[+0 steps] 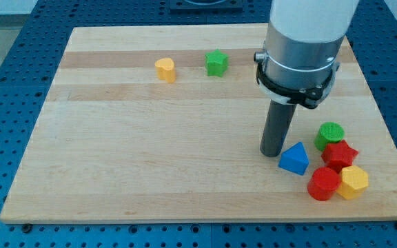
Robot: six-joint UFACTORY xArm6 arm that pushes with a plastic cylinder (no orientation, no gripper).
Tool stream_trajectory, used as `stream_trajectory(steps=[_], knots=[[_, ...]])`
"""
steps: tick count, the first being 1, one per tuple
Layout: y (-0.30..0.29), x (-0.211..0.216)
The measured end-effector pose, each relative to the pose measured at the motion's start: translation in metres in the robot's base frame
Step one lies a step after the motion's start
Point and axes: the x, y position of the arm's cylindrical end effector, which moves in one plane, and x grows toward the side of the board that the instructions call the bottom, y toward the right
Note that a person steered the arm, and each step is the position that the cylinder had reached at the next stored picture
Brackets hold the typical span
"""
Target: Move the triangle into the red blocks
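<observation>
Nearest, a red faceted cylinder [322,184] touched a yellow hexagonal block [353,182]. Behind sat a red star block [340,154] and a green cylinder [330,135]. The blue triangle [294,159] lay just left of the star. My tip [272,152], holding nothing, moved close by its left edge. Far off on the pale wooden board [116,158] stood a yellow block [165,69] and a green block [216,63].

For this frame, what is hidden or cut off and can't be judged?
- Arm: cut off by the view's top edge.
- My tip and the blue triangle: touching or a small gap, cannot tell.
- Red star block: its lower edge is covered by the yellow block and the red round block.
</observation>
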Motion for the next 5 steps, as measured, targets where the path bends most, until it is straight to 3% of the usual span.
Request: stream_trajectory(steps=[5], knots=[[0.030,0.015]])
